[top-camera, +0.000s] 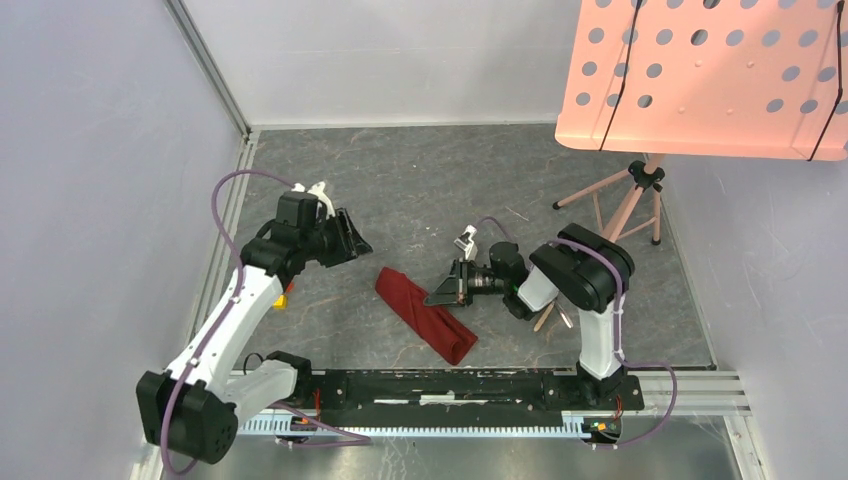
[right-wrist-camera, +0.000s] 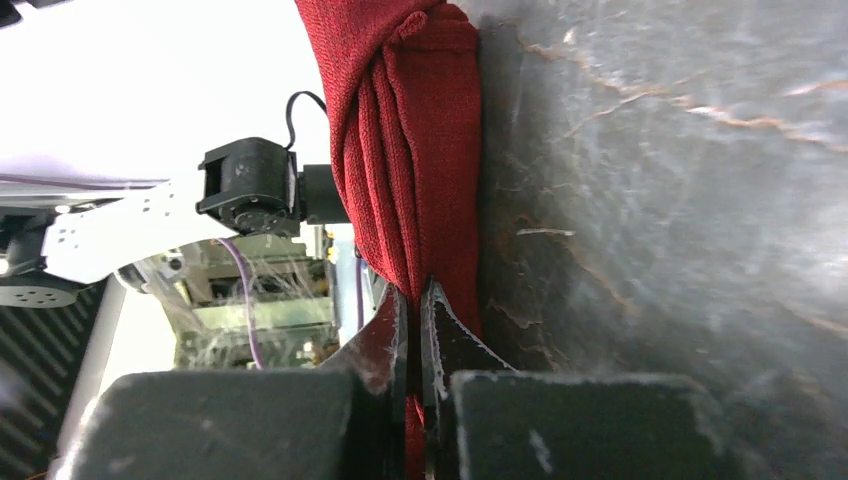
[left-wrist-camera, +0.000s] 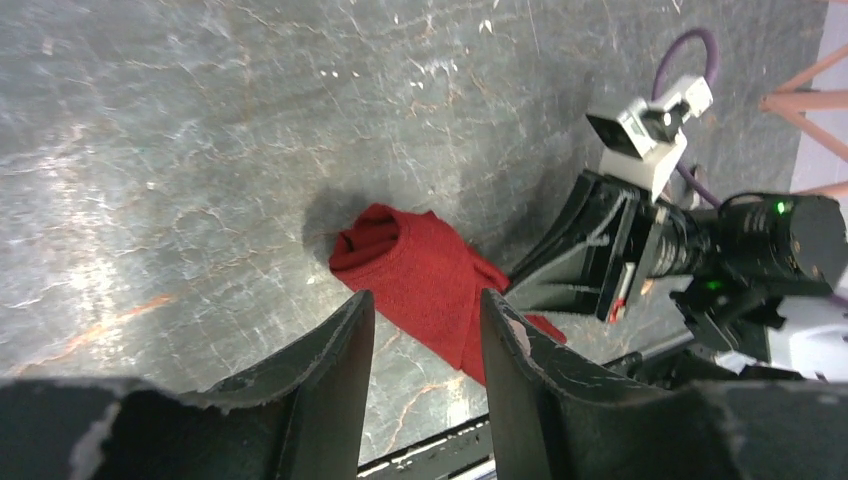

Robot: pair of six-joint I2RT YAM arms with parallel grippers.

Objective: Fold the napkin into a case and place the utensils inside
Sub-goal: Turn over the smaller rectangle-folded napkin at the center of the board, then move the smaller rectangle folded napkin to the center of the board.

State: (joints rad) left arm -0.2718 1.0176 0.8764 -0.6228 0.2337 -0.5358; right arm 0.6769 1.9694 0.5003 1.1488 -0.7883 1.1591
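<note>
We are looking at the dark red soft cloth napkin (top-camera: 425, 316), which is lying as a narrow, bunched strip, diagonal on the grey marbled tabletop (top-camera: 420, 190) between the two arms. The black two-finger right gripper (right-wrist-camera: 413, 292) is pressing its jaws together on a fold along the strip's long edge, near its middle. The black left gripper (left-wrist-camera: 428, 298) is hanging near the strip's far end, clear of it, jaws apart with nothing between them. We are judging the cloth light, limp and slightly grippy, so it is likely to sag and unroll if lifted from one point. We are favouring a pinch through all layers at an end or corner, with the other end pinned.
</note>
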